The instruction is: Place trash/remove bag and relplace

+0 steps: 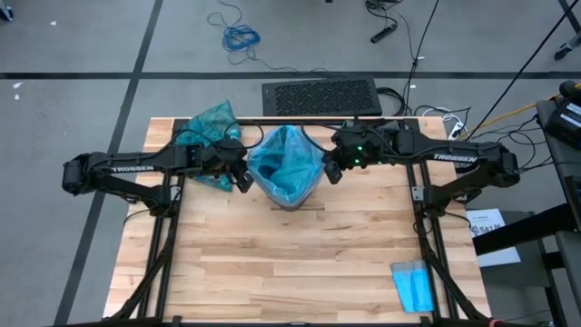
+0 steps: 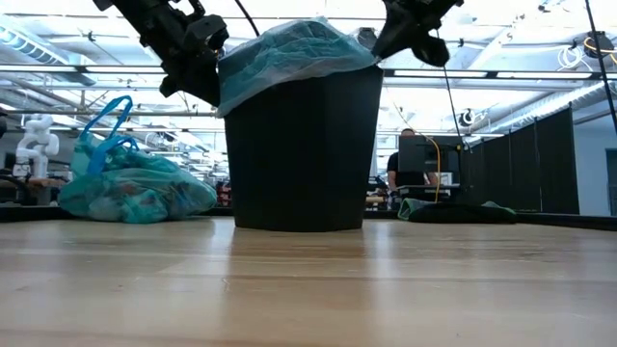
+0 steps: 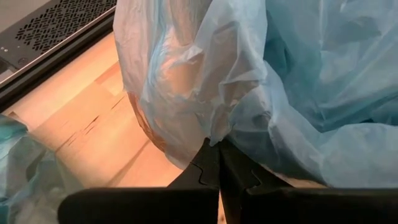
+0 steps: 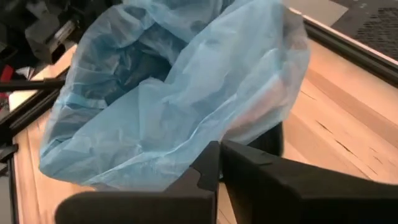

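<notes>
- At the far middle of the table, your bin (image 2: pixel 299 145) stands with the light blue bag (image 1: pixel 286 163) draped over its rim.
- Your left gripper (image 3: pixel 216 163) pinches the bag's left edge, likely to stretch it down.
- Your right gripper (image 4: pixel 219 163) is clenched at the right edge; I cannot tell if it holds plastic.
- The tied-off old bag (image 2: pixel 130 183) lies far left, clear of the bin; nothing blocks you.

Wooden table (image 1: pixel 272 263): bin (image 2: pixel 304 154), tied bag (image 1: pixel 211 123), cloth (image 1: pixel 413 286)

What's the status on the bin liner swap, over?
Left gripper shut on sky-blue bag at the bin's rim. Right gripper shut at the opposite rim, grip unclear. Old tied bag sits beside the bin. Nothing in the way.
</notes>
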Available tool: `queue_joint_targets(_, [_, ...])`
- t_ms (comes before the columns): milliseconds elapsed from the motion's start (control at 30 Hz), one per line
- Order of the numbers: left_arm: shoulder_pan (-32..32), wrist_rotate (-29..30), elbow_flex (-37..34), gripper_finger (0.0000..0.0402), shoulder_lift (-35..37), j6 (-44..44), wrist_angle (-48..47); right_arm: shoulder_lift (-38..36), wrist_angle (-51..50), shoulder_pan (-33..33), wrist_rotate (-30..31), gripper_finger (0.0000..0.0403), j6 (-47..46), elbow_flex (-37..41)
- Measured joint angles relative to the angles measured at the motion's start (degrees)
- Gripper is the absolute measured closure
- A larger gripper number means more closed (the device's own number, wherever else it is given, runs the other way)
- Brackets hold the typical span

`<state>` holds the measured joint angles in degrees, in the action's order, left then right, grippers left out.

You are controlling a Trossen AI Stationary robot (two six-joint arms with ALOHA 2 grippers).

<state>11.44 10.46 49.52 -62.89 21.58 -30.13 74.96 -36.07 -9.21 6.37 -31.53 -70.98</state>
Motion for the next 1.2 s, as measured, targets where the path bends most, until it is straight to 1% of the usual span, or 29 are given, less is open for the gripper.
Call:
queue_joint_targets(167, [0.0, 0.0, 0.0, 0.0402, 0.0, 0.0, -0.2, -1.5, -4.0, 0.0, 2.7, 0.0401, -0.6, 0.0])
queue_joint_targets(433, [0.0, -0.3, 0.0, 0.0402, 0.0, -1.0, -0.2, -2.3, -6.7, -0.3, 4.3, 0.0403, -0.8, 0.2])
queue_joint_targets(600, [0.0, -0.4, 0.0, 0.0402, 0.0, -1.0, -0.1, -2.4, -2.8, -1.0, 3.5, 0.0403, -2.7, 5.1])
queue_joint_targets(733, [0.0, -0.3, 0.0, 0.0402, 0.0, -1.0, -0.1, -2.4, 5.8, -0.9, 0.9, 0.0403, -4.6, 9.9])
queue_joint_targets(867, [0.0, -0.5, 0.0, 0.0402, 0.0, -1.1, 0.0, -2.4, 12.5, -0.9, -0.7, 0.0403, -5.4, 12.4])
queue_joint_targets(1200, [0.0, -0.6, 0.0, 0.0402, 0.0, -1.1, 0.2, -2.2, 10.2, -1.0, -0.7, 0.0403, -5.1, 12.4])
